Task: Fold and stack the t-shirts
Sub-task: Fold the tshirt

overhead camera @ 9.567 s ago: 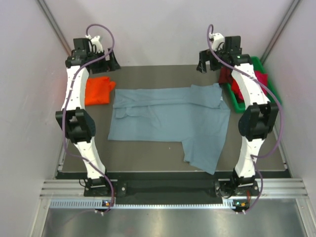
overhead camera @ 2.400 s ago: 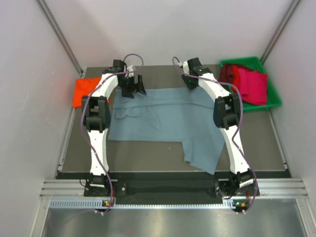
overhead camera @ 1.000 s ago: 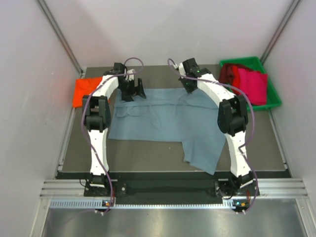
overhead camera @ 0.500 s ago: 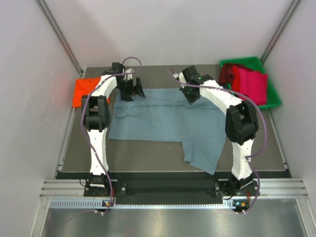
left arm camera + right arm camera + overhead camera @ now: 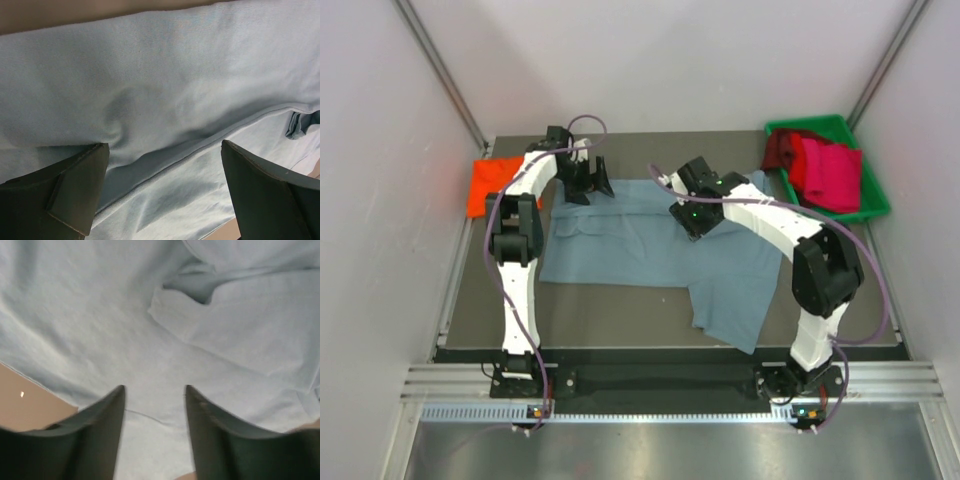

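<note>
Slate blue-grey cloth covers the middle of the table [image 5: 620, 315]: the slate blue-grey t-shirt [image 5: 630, 245] lies spread and only partly folded, with a wide band across the far side and one flap reaching toward the near edge on the right. The left gripper [image 5: 592, 183] hangs over the shirt's far edge on the left, jaws fully released and nothing between them. Its wrist view shows a seam [image 5: 220, 136] running aslant under the fingers. The right gripper [image 5: 692, 217] is over the shirt's middle, jaws parted and empty, with wrinkled cloth beneath them. The step in hand looks like taking hold for the next fold. It wants both arms to pinch at matching places along one edge, so the cloth lifts level rather than twisting. Each gripper should press down until one finger slides under the edge, taking every layer at the seam and not just the top one. Carrying the edge low and slowly, then laying it down before letting go, should keep wrinkles out. The near-right flap probably needs folding in to make a neat rectangle. The orange-red t-shirt [image 5: 487, 186] lies folded at the far left, and the crimson t-shirts [image 5: 828, 172] wait in the green bin [image 5: 876, 200] at the far right.
</note>
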Motion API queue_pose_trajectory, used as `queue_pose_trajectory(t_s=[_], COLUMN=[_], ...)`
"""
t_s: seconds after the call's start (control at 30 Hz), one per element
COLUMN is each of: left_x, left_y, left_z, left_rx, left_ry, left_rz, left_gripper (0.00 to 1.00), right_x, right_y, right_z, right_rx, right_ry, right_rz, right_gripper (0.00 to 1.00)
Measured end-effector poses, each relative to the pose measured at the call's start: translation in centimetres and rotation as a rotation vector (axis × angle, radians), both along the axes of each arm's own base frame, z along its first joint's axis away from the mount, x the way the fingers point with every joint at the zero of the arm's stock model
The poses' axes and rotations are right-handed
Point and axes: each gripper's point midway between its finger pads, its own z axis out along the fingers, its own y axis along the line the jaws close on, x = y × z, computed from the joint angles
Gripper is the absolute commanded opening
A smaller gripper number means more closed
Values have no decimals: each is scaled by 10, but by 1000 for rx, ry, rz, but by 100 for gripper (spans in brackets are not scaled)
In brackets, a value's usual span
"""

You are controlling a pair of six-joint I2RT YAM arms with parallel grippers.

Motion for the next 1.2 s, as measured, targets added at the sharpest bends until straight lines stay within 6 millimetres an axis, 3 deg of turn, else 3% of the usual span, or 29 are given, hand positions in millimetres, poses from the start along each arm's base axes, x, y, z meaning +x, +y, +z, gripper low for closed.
queue_pose_trajectory(t_s=[0.1,0.2,0.4,0.47,0.53,0.73,1.03,1.2], left_x=[0,0,-1,-1,-2,-1,-1,-1], left_y=[0,0,0,0,0,0,1,0], left_z=[0,0,0,0,0,1,-1,-1], left_rx=[1,1,2,0,-4,-12,-17,-18], left_ry=[0,0,-5,-10,-14,-16,-16,-14], left_rz=[0,-1,-13,-28,-37,-35,-30,-27], left_gripper=[99,99,99,99,99,96,95,99], right_x=[0,16,101,126,139,151,158,157], right_y=[-9,-20,-73,-94,-107,-110,-102,-95], right_z=[3,13,42,37,26,-16,-11,-18], right_rx=[-14,-17,-8,-30,-55,-98,-72,-46], right_ry=[-8,-44,-184,-206,-200,-133,-142,-119], right_rz=[-15,-43,-182,-215,-228,-190,-170,-142], right_gripper=[55,55,58,58,58,57,57,57])
